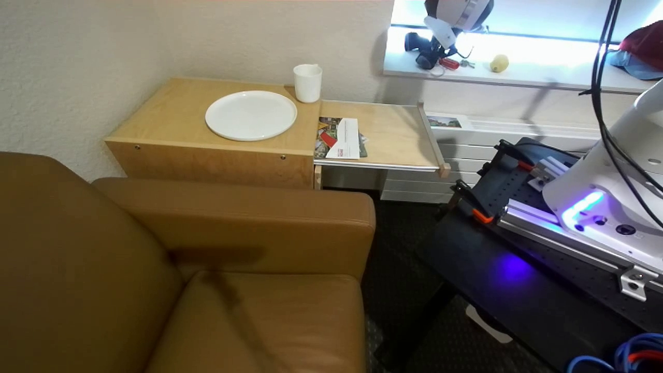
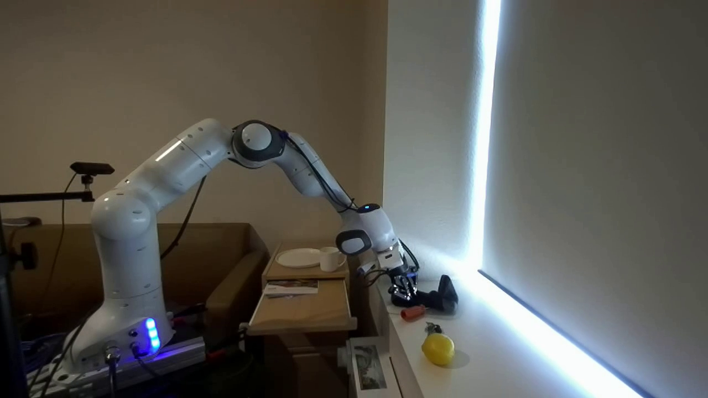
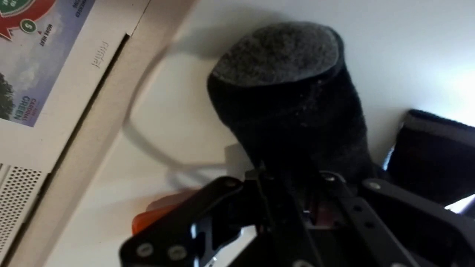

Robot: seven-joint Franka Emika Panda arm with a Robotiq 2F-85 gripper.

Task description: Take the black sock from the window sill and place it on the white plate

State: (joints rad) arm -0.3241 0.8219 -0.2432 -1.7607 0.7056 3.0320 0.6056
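Wrist view, up-left of the gripper (image 3: 293, 181): label (image 3: 44, 55) on white panel (image 3: 26, 146) reads "MORE HEAT", "5", "CARDINAL GREEN". Mark on the panel itself: can't make out.

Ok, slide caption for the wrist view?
Black two-finger gripper at the gray-patched black fabric sock on the white window sill, orange-red object nearby.

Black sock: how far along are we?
Looks done: the gripper is at the black sock. In hand: the grasp; they overlap in the wrist view, a firm grip unconfirmed. Left: lifting it off the window sill and onto the white plate, which holds nothing.
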